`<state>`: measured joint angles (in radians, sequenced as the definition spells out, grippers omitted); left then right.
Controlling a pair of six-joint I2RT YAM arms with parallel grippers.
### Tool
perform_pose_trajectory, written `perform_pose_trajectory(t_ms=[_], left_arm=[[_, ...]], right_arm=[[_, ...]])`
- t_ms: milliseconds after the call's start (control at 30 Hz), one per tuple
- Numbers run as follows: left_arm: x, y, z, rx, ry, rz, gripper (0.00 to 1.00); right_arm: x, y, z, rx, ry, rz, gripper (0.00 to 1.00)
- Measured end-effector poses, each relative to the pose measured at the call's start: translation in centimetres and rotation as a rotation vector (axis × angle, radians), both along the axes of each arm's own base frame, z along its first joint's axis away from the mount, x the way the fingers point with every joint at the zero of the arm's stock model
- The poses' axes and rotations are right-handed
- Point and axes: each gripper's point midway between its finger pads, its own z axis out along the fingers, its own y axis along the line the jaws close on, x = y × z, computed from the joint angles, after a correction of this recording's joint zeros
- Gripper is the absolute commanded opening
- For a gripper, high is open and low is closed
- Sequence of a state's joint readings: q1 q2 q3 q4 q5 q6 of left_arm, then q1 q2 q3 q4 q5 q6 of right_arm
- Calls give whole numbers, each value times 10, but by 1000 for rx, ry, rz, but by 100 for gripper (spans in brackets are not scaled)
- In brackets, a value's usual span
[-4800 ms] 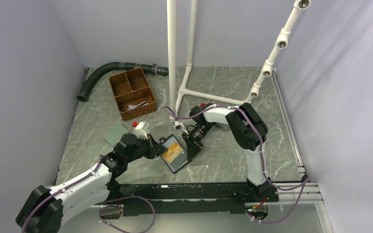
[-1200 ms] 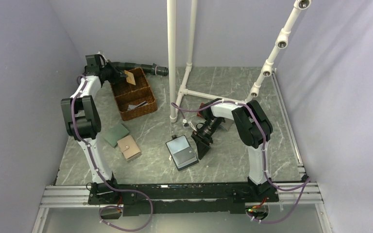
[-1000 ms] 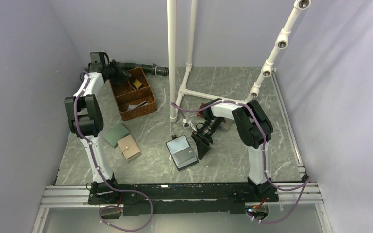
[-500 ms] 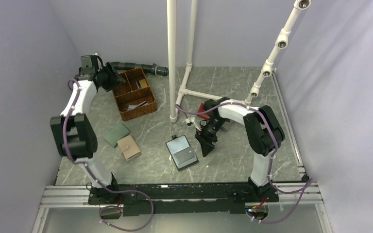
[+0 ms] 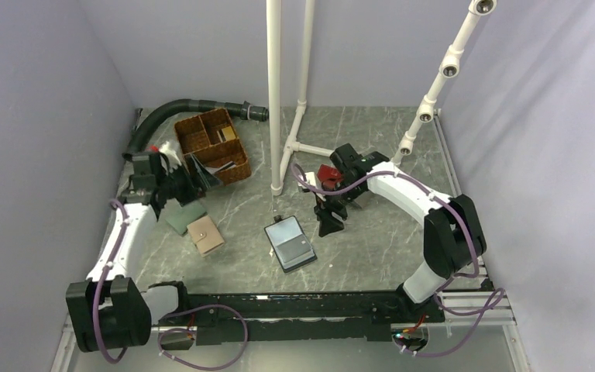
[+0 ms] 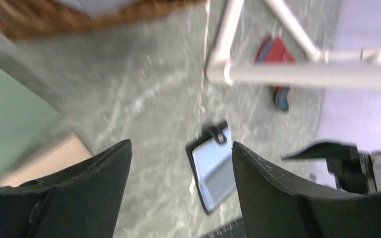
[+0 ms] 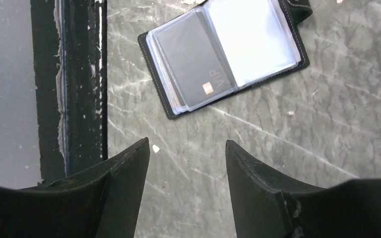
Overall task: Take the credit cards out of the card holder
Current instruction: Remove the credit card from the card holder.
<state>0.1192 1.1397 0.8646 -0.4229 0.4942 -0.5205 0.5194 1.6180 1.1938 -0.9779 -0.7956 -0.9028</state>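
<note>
The card holder [image 5: 289, 243] lies open on the table between the two arms; it also shows in the left wrist view [image 6: 213, 171]. In the right wrist view its light panel [image 7: 250, 37] sits beside a sleeve that holds a dark credit card [image 7: 196, 59]. An orange-yellow credit card [image 5: 229, 132] rests in a back compartment of the wicker basket [image 5: 201, 155]. My left gripper [image 5: 200, 177] [image 6: 181, 148] hovers open and empty at the basket's near-left corner. Just right of the card holder, my right gripper [image 5: 330, 225] [image 7: 187, 144] points down, open and empty.
A green wallet [image 5: 184, 217] and a beige wallet [image 5: 205, 235] lie under the left arm. A red wallet [image 5: 328, 172] sits behind the right gripper. White pipes [image 5: 274, 93] stand mid-table, and a black hose [image 5: 178, 108] curves behind the basket.
The left gripper let the orange-yellow card go into the basket, opened wider and swung back toward the near left. The right gripper drew a little away from the card holder.
</note>
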Motion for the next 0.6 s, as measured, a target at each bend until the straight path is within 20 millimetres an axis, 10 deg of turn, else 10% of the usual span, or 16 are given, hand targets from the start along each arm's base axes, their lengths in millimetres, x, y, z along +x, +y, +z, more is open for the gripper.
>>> perform_pose_trajectory(t_ms=[367,600], left_arm=[[-86,-110,-63,-155,185,-319,75],[-83,-133,-90,-134,212,-393,77]], right_arm=[[-18,18,-25,-2,10,54,59],[-19,19,-28,-4,14,52,59]])
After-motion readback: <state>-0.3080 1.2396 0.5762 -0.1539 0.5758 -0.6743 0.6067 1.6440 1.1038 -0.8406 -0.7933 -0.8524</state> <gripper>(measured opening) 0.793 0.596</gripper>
